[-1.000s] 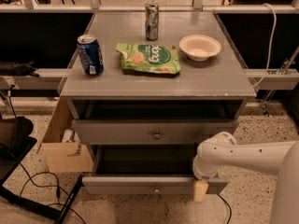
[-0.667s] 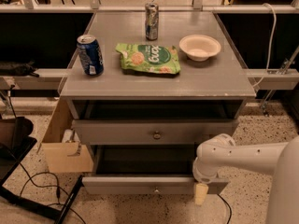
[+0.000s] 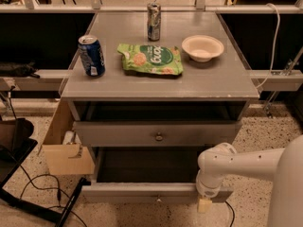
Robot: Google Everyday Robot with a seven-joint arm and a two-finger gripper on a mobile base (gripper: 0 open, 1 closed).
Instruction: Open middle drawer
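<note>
Lying above and to the left of the gripper (image 3: pixel 204 204), the middle drawer (image 3: pixel 118 134) is being left untouched, its knob (image 3: pixel 158 136) facing outward. The gripper is being held low at the right end of the pulled-out bottom drawer (image 3: pixel 132 192); its opening cannot be told.

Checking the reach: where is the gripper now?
Camera view, lower right: the gripper is at the bottom drawer's front edge, below and right of the middle drawer.

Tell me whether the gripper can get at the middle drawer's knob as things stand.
Probably yes. The gripper hangs low by the right end of the pulled-out bottom drawer; the knob of the middle drawer, higher up, faces out uncovered.
</note>
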